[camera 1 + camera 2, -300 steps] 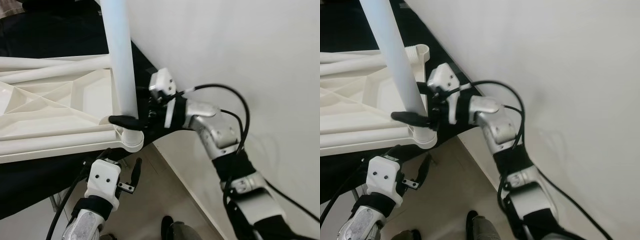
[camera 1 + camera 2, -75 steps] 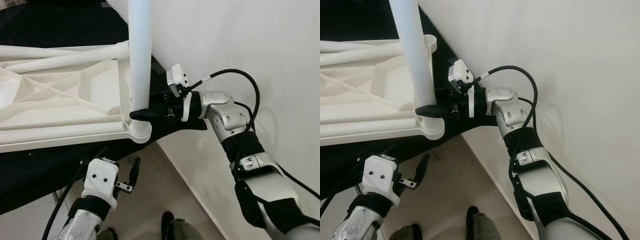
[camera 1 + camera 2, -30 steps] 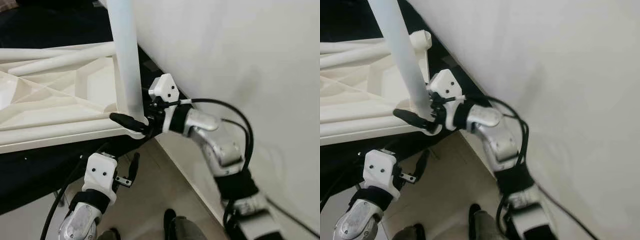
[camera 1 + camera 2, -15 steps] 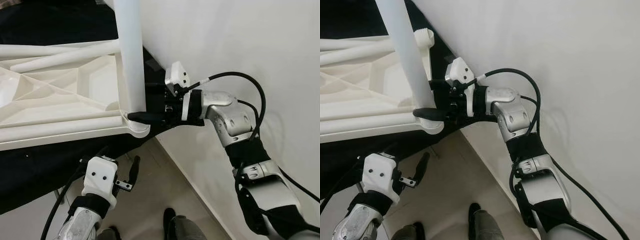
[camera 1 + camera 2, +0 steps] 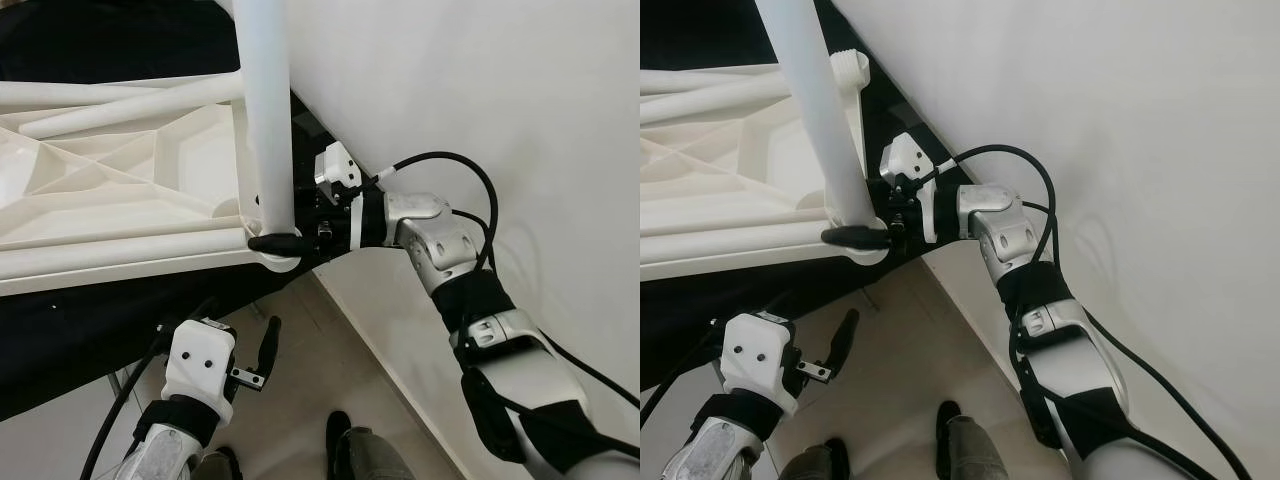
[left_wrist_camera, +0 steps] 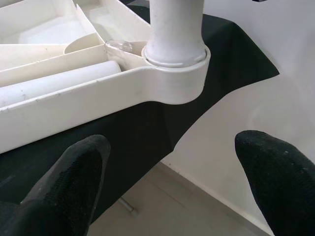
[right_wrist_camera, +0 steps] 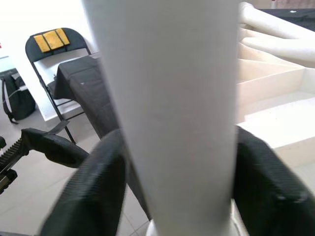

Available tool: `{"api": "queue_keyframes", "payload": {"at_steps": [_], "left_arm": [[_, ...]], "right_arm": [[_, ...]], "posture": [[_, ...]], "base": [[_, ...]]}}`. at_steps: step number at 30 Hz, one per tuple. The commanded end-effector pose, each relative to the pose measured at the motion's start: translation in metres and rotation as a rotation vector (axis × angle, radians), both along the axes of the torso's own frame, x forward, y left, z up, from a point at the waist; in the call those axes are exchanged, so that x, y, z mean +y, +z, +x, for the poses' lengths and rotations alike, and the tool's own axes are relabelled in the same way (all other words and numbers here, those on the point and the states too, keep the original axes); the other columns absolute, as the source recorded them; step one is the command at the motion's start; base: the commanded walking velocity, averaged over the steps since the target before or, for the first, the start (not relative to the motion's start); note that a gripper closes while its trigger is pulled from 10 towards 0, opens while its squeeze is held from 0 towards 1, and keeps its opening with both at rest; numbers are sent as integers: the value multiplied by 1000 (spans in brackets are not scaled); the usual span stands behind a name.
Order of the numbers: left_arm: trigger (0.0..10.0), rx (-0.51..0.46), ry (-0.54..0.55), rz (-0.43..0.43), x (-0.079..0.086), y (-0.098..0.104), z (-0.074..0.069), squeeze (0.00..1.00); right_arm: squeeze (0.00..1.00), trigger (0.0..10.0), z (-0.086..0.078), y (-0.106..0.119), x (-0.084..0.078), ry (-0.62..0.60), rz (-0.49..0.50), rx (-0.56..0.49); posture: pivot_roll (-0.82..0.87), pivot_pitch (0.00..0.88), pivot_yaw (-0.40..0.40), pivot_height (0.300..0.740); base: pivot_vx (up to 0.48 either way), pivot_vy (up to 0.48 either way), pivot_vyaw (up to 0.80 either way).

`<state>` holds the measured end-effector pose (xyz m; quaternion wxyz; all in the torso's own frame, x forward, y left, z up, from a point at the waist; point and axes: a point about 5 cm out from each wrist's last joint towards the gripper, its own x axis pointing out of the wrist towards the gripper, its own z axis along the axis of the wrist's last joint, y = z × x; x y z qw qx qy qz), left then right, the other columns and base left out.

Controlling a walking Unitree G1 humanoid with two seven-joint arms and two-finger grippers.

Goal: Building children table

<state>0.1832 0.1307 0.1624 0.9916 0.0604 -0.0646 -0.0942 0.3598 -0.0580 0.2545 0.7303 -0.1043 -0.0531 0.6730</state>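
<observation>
Right gripper [image 5: 281, 238] clamps its fingers round the base of the upright white table leg [image 5: 266, 110], seated in the corner socket of the upside-down white tabletop [image 5: 110, 200] (on black cloth [image 5: 90, 320]), while left gripper [image 5: 258, 362] hangs below, fingers spread, empty.

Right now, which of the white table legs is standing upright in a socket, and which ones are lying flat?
The leg gripped by the right end effector stands upright in the corner socket of the overturned tabletop. The other legs lie flat on it.
</observation>
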Motion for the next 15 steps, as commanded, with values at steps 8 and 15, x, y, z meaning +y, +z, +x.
{"api": "queue_keyframes", "payload": {"at_steps": [8, 15], "left_arm": [[10000, 24, 2, 2, -1, -2, -4, 0], [10000, 27, 7, 3, -2, -4, -5, 0]], "right_arm": [[0, 0, 3, 4, 1, 15, -3, -25], [0, 0, 10, -28, -4, -706, 5, -76]], "posture": [[102, 346, -75, 740], [97, 331, -101, 740]], "base": [[0, 0, 0], [0, 0, 0]]}}
